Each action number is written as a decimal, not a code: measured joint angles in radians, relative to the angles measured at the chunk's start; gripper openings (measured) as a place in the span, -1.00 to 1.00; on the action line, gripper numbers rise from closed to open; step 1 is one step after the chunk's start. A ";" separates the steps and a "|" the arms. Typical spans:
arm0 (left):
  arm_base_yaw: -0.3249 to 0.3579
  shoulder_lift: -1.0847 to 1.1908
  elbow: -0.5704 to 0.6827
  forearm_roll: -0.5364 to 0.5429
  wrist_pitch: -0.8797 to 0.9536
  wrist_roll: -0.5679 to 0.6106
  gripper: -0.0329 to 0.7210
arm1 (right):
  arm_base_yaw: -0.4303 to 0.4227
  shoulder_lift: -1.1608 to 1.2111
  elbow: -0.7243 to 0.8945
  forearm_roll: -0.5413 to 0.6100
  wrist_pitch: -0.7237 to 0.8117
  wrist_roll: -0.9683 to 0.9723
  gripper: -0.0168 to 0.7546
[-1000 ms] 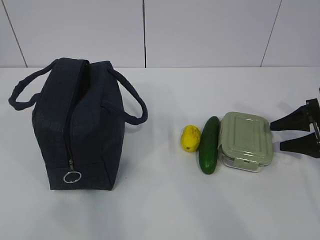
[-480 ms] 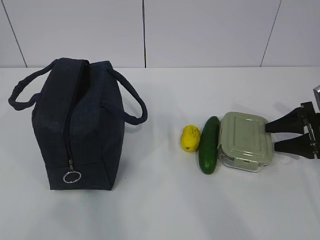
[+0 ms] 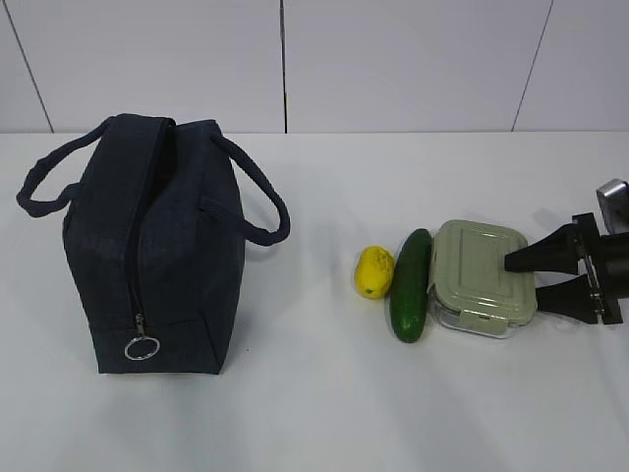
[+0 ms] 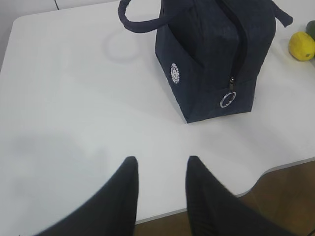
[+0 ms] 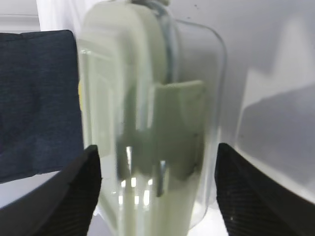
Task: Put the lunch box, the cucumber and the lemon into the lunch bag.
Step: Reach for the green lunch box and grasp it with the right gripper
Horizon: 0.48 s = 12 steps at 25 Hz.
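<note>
At frame right, my right fingers (image 3: 524, 274) are spreading around the lunch box (image 3: 482, 275); my left fingers (image 4: 160, 169) are hovering apart.

Right gripper (image 3: 536, 275) reaches in level from the right, jaws spread; left gripper (image 4: 161, 169) hangs parted.

exterior looks down across the table; left wrist shares the lunch bag (image 3: 152, 251); right wrist, blurred, seems very close

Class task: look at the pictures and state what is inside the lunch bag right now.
Nothing can be seen inside: the lunch bag is unzipped, but its interior is hidden. The lemon, cucumber and lunch box all lie outside it on the table.
</note>
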 joint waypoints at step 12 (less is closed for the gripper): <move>0.000 0.000 0.000 0.000 0.000 0.000 -0.29 | 0.000 0.021 -0.001 0.044 0.000 -0.027 0.48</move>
